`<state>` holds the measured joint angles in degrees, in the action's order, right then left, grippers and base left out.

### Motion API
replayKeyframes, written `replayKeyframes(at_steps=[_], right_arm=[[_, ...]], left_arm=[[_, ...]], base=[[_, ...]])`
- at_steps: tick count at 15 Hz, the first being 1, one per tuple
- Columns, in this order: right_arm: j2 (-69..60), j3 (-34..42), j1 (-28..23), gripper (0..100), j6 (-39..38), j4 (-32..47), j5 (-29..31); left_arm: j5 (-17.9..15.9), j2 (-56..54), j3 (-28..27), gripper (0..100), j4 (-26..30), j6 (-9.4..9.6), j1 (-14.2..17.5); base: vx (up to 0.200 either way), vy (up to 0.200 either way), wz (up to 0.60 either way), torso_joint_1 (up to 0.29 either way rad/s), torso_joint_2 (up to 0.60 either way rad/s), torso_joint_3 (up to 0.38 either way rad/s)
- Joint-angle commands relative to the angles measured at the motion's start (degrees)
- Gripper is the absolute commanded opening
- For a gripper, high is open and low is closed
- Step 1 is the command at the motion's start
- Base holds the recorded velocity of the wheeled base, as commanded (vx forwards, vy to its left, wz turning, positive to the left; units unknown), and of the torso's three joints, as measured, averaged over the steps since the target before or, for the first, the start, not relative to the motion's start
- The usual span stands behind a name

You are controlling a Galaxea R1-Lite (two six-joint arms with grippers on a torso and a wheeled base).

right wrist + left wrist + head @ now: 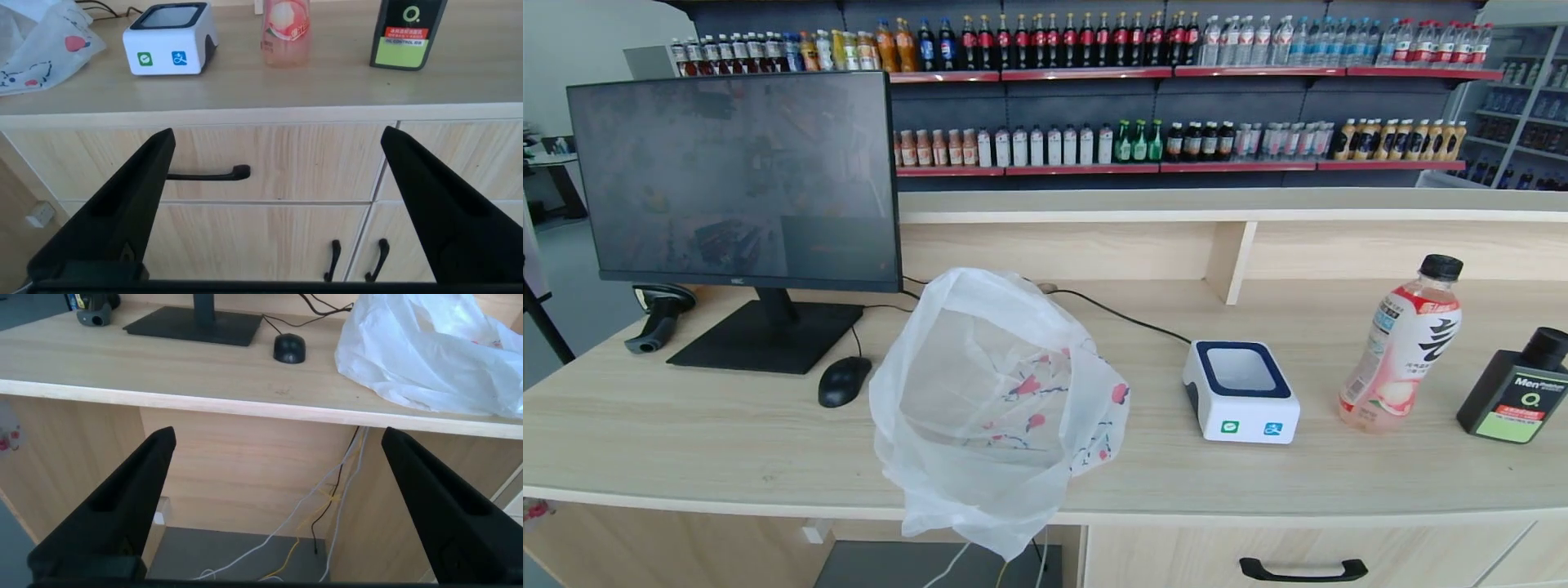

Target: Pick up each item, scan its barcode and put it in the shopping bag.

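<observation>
While the left gripper (278, 437) and right gripper (276, 143) sit above counter (686, 441) level, both spread wide, the shopping bag (996, 408) stands open on top, then the scanner (1240, 392), pink bottle (1401, 355) and dark bottle (1515, 388), all apart.

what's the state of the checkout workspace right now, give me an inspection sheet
surface: pale wood counter
job's things: shopping bag open, overhanging the front edge; white scanner box beside it; pink drink bottle and dark bottle upright, apart, at the right
clutter: monitor, mouse, handheld scanner at the left
grippers: left gripper and right gripper open, above counter level, holding nothing
cables: black cable running toward the scanner box; loose wires hanging under the counter
surroundings: drink shelves behind
</observation>
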<state>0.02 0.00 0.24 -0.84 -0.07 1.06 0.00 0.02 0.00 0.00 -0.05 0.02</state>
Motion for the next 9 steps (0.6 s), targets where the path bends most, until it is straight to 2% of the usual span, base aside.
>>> replayKeyframes(at_steps=[1, 9], right_arm=[[-0.02, 0.00, 0.02, 100, -0.13, -0.01, -0.01], [-0.02, 0.00, 0.02, 100, 0.67, -0.37, -0.27]], left_arm=[[0.00, -0.02, 0.00, 100, 0.00, -0.04, -0.02], [0.00, -0.02, 0.00, 100, 0.00, -0.04, -0.02]], base=[[0.000, 0.000, 0.00, 0.000, 0.00, 0.000], [0.000, 0.000, 0.00, 0.000, 0.00, 0.000]])
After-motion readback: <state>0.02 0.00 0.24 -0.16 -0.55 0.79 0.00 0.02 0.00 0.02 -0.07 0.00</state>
